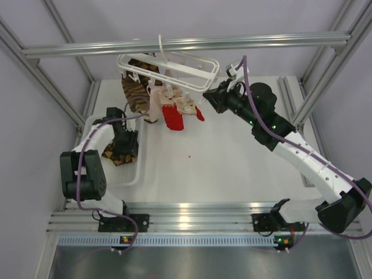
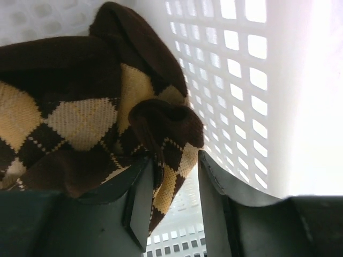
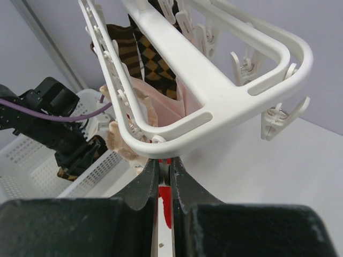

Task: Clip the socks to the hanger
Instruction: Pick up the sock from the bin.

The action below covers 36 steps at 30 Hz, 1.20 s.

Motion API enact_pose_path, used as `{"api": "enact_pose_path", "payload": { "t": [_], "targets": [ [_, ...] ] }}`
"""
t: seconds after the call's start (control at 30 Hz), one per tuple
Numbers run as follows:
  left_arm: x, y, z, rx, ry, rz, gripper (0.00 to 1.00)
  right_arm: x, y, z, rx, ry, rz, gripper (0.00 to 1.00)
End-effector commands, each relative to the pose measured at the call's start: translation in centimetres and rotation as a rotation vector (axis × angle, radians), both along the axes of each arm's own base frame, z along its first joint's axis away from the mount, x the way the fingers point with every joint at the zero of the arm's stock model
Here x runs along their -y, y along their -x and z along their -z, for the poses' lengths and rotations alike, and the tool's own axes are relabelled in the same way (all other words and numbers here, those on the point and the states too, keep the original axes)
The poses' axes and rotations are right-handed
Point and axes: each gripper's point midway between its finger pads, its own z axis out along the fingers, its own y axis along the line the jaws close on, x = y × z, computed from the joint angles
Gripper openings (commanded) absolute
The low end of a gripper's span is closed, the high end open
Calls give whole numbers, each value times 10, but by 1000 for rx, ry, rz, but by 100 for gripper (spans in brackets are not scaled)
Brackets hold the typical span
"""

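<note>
The white hanger (image 1: 168, 67) hangs from the overhead bar; it fills the right wrist view (image 3: 214, 91). One brown and tan checked sock (image 1: 136, 87) hangs clipped at its left end, also in the right wrist view (image 3: 150, 64). A second checked sock (image 1: 119, 152) lies in the white basket (image 1: 136, 174). My left gripper (image 1: 125, 142) is down in the basket, open, with a fold of that sock (image 2: 80, 112) hanging between its fingers (image 2: 142, 193). My right gripper (image 1: 209, 99) is shut on a small white clip (image 3: 165, 167) under the hanger's right end.
A red sock (image 1: 172, 119), a pale pink sock (image 1: 156, 102) and furry tan socks (image 1: 187, 106) hang from the hanger's middle. The basket's perforated wall (image 2: 241, 80) stands close to the right of my left gripper. Frame posts stand at both sides.
</note>
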Motion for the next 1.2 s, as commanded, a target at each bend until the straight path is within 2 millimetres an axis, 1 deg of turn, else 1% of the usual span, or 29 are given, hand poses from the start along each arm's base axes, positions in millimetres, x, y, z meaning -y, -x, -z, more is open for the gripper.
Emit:
{"api": "enact_pose_path", "payload": {
  "t": [0.0,0.03,0.1,0.17,0.2,0.23,0.27,0.33,0.37,0.43,0.53,0.57,0.63,0.67,0.7,0.73,0.77,0.8,0.83,0.87,0.9,1.0,1.07,1.1,1.17],
  "targets": [
    [-6,-6,4,19,-28,-38,43,2,0,-24,44,-25,19,0],
    [-6,-4,7,11,-31,-40,45,2,0,-23,42,-22,19,0],
    [-9,-3,12,1,-46,-48,47,2,0,-24,45,-24,19,0],
    [-11,-3,15,2,-55,-52,46,2,-1,-25,45,-24,19,0],
    [-13,-5,16,12,-65,-55,43,2,0,-25,46,-25,19,0],
    [-13,-5,17,15,-71,-57,40,2,-1,-24,44,-20,19,0],
    [-14,-6,17,22,-73,-57,33,2,-1,-25,44,-22,19,0],
    [-16,-4,17,25,-84,-58,25,2,0,-25,48,-21,17,0],
    [-16,-4,16,27,-84,-60,17,2,0,-25,47,-20,17,0],
    [-16,-1,10,28,-86,-59,11,3,0,-27,52,-20,19,0],
    [-15,-4,-14,81,-81,-59,0,4,1,-28,60,-19,20,0],
    [-15,-1,-28,106,-79,-62,0,4,1,-30,64,-21,21,0],
    [-16,-5,-53,177,-77,-58,0,5,1,-31,69,-22,22,0],
    [-14,-2,-73,232,-71,-46,0,5,2,-33,73,-25,21,0],
    [-12,-4,-91,285,-52,-28,0,5,2,-34,75,-29,21,0],
    [-10,-4,-103,332,-58,12,0,5,2,-35,80,-31,21,0],
    [-9,-2,-127,424,-62,29,0,5,2,-35,79,-34,21,0],
    [-9,-3,-141,489,-76,72,0,5,2,-38,82,-42,21,0],
    [-6,2,-163,576,-80,103,0,4,2,-37,81,-44,21,0],
    [4,5,-174,624,-46,152,0,4,3,-39,82,-51,18,0],
    [8,6,-186,683,-47,198,0,3,3,-40,78,-60,16,0],
    [36,18,-234,874,35,329,0,2,5,-41,69,-79,6,0],
    [52,24,-252,942,93,413,0,2,8,-43,67,-92,-3,0],
    [68,30,-266,999,159,497,0,1,9,-42,59,-98,-9,0],
    [82,35,-279,1042,213,572,0,-1,12,-41,51,-104,-26,0]
  ]
}}
